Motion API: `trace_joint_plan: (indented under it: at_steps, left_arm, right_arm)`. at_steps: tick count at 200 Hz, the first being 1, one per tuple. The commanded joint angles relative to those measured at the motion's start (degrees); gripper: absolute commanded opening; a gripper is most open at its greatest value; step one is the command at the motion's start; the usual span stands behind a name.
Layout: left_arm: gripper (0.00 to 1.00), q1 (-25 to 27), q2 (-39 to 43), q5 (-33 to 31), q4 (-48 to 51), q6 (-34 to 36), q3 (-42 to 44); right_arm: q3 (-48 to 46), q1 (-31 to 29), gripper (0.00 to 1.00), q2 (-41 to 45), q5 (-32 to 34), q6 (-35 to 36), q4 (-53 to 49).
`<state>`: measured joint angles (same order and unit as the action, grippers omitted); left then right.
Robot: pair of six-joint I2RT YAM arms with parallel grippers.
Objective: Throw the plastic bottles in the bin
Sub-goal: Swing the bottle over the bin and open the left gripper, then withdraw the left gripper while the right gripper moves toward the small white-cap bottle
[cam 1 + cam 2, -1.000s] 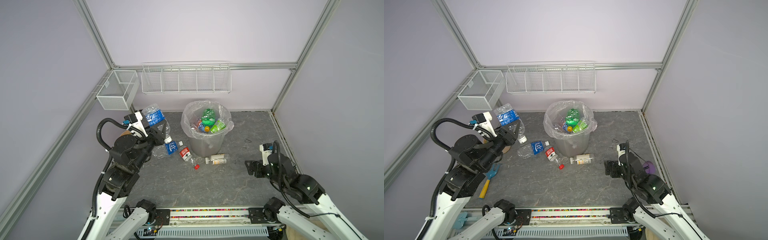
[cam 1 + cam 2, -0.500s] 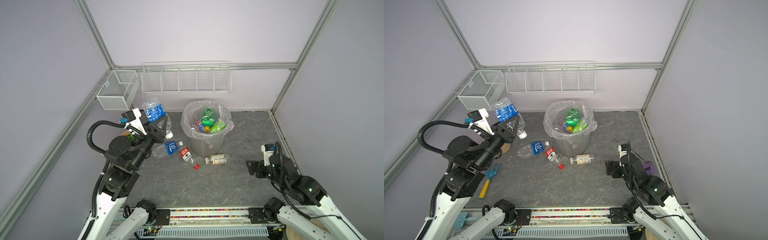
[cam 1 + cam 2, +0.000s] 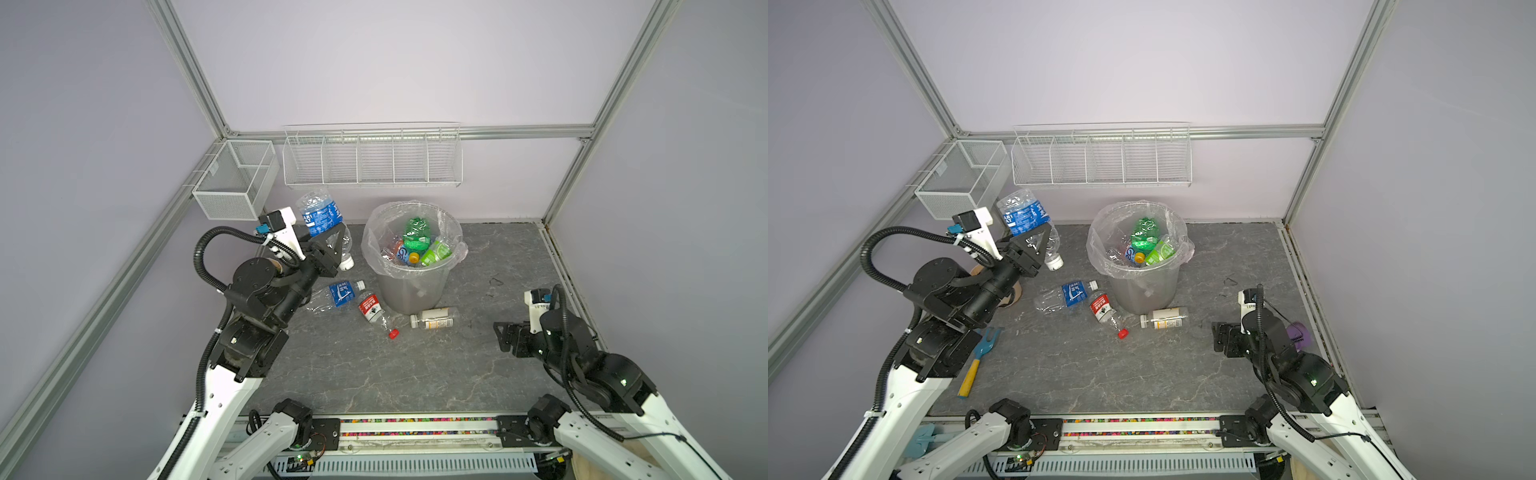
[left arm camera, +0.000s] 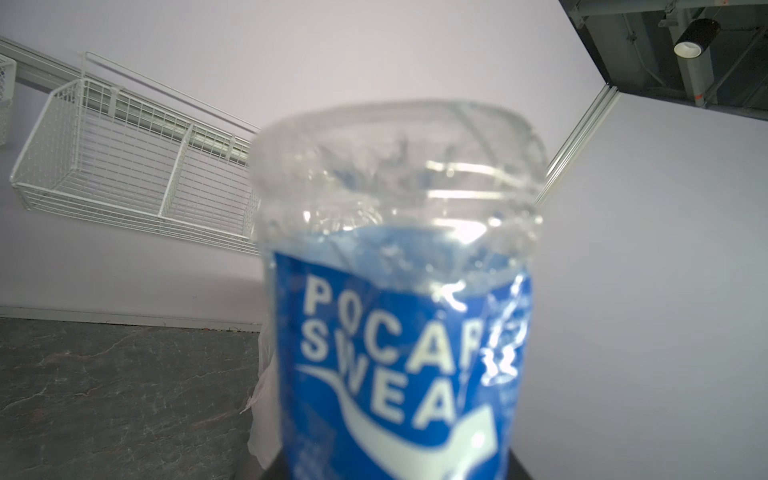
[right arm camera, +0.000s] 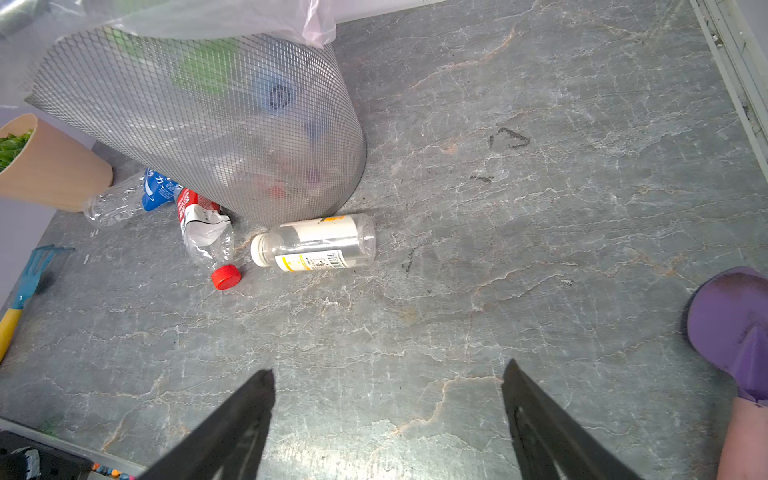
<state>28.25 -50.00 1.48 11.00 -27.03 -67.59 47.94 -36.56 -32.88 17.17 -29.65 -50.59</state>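
Note:
My left gripper (image 3: 332,245) is shut on a clear plastic bottle with a blue label (image 3: 320,216), held up in the air left of the bin (image 3: 411,291), cap end downward. That bottle (image 4: 395,332) fills the left wrist view and hides the jaws. The grey bin, lined with a clear bag, holds several bottles. Three bottles lie on the floor at its foot: a blue-labelled one (image 3: 338,293), a red-capped one (image 3: 372,309) and a white-and-yellow-labelled one (image 3: 432,320). My right gripper (image 5: 388,370) stands open and empty over bare floor, right of the bin.
A long white wire basket (image 3: 372,158) and a mesh basket (image 3: 232,183) hang on the back and left walls. A blue hand rake with a yellow handle (image 3: 980,357) lies near my left arm. A tan pot of leaves (image 5: 50,166) stands left of the bin; a purple object (image 5: 731,324) lies by my right arm.
My left arm has lifted the blue-labelled bottle higher and a little towards the bin. The right arm has barely shifted; both grippers keep their openings.

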Motion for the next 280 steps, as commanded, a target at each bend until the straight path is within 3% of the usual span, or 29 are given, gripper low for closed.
trace_joint_plan:
  at_steps: [1, 29, 37, 42, 52, 55, 77, 92, 119, 160, 280]
  left_arm:
    - [0.1, 3.7, -3.8, -1.6, -0.7, 4.7, -4.1]
    - [0.12, 6.7, -13.7, -2.2, 6.5, 7.0, -12.9]
    - [0.19, 6.7, -18.1, -1.1, 12.1, 7.4, -18.0]
    - [0.34, 6.8, -21.1, -1.1, 16.7, 7.6, -22.0]
    - [0.94, 7.4, -26.1, -3.4, 25.3, 7.7, -29.5]
    - [1.0, 7.7, -27.2, -4.5, 27.3, 7.8, -31.1]
    - [1.0, 11.6, -27.1, -8.5, 30.7, 10.6, -34.4]
    - [1.0, 12.4, -23.7, -7.8, 30.4, 11.2, -34.0]
    - [1.0, 12.4, -16.0, -13.3, 29.3, 12.1, -29.2]
    - [1.0, 12.4, -7.5, -16.2, 27.5, 9.8, -22.2]
    - [1.0, 12.2, 2.3, -23.2, 26.9, 3.1, -2.3]
  right_arm:
    - [-0.5, 0.2, 0.88, 0.8, 1.3, -0.9, -0.6]
    - [0.1, 0.2, 0.88, 1.0, 1.5, -0.7, -1.2]
    - [0.3, 0.2, 0.88, 1.0, 1.6, -0.7, -1.6]
    - [0.5, 0.2, 0.88, 1.1, 1.6, -0.6, -1.7]
    - [0.6, 0.2, 0.88, 1.2, 1.6, -0.5, -1.9]
    - [0.7, 0.3, 0.89, 1.3, 1.7, -0.4, -2.0]
    - [0.6, 0.2, 0.89, 2.1, 1.7, -0.3, -2.5]
    - [0.2, 0.2, 0.88, 2.7, 1.6, -0.1, -2.9]
    - [-0.8, 0.2, 0.88, 3.9, 1.9, 0.0, -2.8]
    - [-0.9, 0.2, 0.88, 4.1, 1.1, -0.5, -2.6]
    - [-0.6, 0.2, 0.89, 3.4, 1.0, -0.8, -2.8]
